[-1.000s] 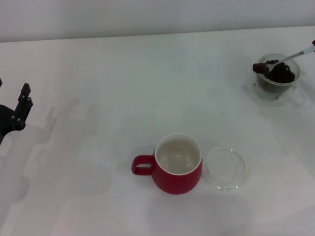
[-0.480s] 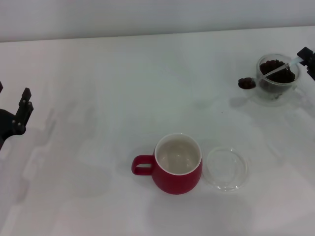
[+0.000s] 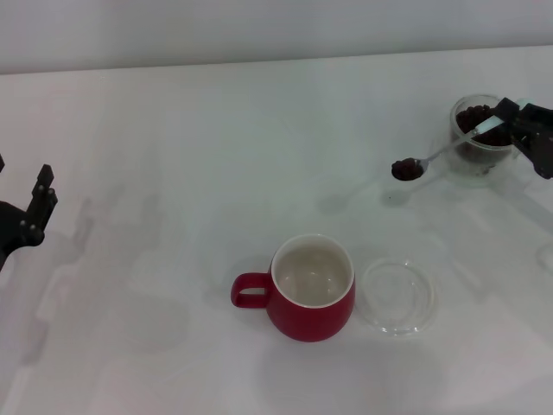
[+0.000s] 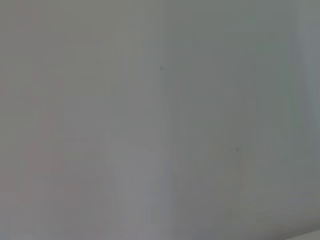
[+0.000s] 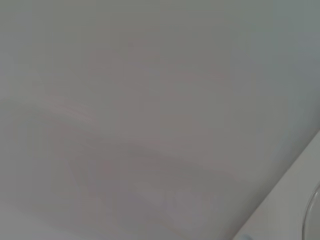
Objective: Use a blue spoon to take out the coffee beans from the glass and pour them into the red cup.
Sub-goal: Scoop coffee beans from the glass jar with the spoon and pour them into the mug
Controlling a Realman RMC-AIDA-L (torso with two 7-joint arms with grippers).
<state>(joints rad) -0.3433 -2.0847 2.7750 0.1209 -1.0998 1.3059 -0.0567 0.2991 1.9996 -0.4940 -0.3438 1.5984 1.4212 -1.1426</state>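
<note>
Right gripper [image 3: 511,119], upper right of frame, clamped on blue spoon [image 3: 442,153] heaped with coffee beans [image 3: 404,169]; red cup [image 3: 313,297] lower centre, well apart. Likely spillage if tilted or jolted in transit. Left gripper [image 3: 34,206] parked at left edge, prongs apart.

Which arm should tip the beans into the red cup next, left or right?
The right. Its gripper already holds the spoon, loaded with beans and clear of the glass, pointing toward the red cup. The left gripper sits idle at the table's far left edge, holding nothing.
</note>
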